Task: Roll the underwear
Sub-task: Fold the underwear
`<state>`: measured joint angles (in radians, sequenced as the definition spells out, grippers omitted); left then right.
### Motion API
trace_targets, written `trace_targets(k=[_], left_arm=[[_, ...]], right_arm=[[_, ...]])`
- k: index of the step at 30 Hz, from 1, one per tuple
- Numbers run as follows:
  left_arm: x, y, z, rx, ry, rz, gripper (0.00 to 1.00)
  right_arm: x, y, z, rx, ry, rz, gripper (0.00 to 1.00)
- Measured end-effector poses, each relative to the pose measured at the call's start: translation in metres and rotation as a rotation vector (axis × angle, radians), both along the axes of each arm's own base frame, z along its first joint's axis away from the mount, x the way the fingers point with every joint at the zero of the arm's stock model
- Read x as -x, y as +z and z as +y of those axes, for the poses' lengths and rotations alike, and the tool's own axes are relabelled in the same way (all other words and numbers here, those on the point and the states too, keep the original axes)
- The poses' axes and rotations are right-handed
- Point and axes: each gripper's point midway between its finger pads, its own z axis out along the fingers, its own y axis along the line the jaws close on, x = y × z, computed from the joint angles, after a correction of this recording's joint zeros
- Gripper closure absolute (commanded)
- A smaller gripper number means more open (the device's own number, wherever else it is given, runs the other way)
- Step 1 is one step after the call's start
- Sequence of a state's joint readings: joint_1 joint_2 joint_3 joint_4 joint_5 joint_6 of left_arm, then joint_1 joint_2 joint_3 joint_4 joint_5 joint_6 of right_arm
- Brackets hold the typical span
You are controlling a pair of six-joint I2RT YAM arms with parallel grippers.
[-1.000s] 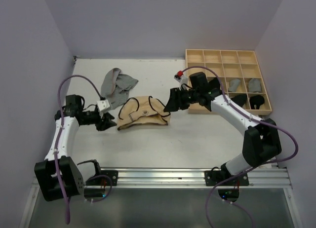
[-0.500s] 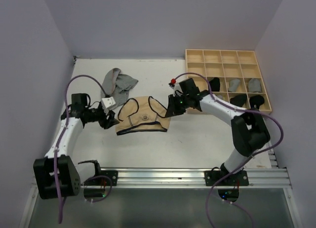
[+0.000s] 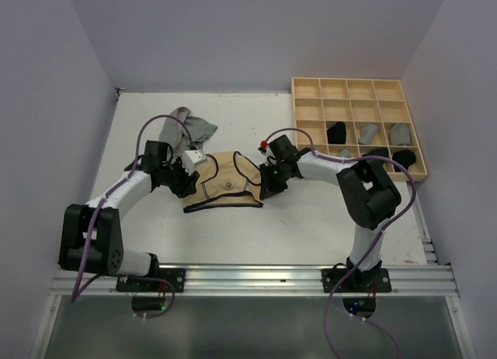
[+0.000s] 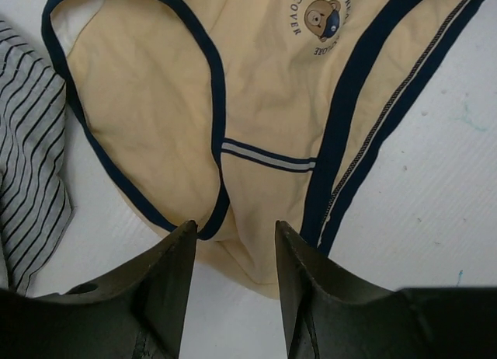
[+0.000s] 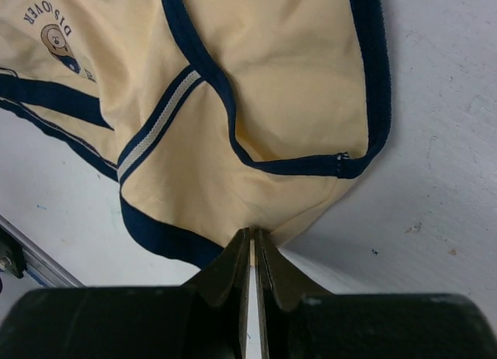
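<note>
A tan-beige pair of underwear [image 3: 229, 179] with dark blue trim lies spread flat at mid-table. My right gripper [image 3: 265, 189] is at its right edge; the right wrist view shows the gripper [image 5: 254, 233] shut on a fold of that cloth [image 5: 272, 79]. At the left edge, my left gripper [image 3: 187, 185] stands open; in the left wrist view its fingers straddle the cloth's corner [image 4: 241, 242] without pinching it. A grey striped pair [image 3: 186, 130] lies crumpled behind the left gripper, and shows at the left of the left wrist view [image 4: 27, 165].
A pale wooden grid tray [image 3: 357, 91] stands at the back right. It holds rolled garments: three black ones and three grey ones [image 3: 369, 131] [image 3: 400, 130]. Purple walls close in the table on three sides.
Both arms have moved inward to the tan underwear. The right gripper has shut on its right edge. The left gripper has come up to its left corner.
</note>
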<state>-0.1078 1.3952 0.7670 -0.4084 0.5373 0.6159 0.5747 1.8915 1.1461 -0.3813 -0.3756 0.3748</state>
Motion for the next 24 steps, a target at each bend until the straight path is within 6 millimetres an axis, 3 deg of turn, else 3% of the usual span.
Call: trace_targets(k=[8, 17, 24], left_arm=[[-0.008, -0.006, 0.007, -0.077, 0.022, -0.009, 0.48], [-0.035, 0.009, 0.005, -0.132, -0.118, -0.034, 0.48], [-0.023, -0.006, 0.009, -0.178, -0.234, 0.047, 0.50]], right_arm=[[-0.001, -0.001, 0.000, 0.015, 0.010, 0.007, 0.89], [-0.003, -0.002, -0.001, 0.059, 0.042, 0.013, 0.89], [-0.003, -0.002, -0.001, 0.067, 0.055, 0.015, 0.89]])
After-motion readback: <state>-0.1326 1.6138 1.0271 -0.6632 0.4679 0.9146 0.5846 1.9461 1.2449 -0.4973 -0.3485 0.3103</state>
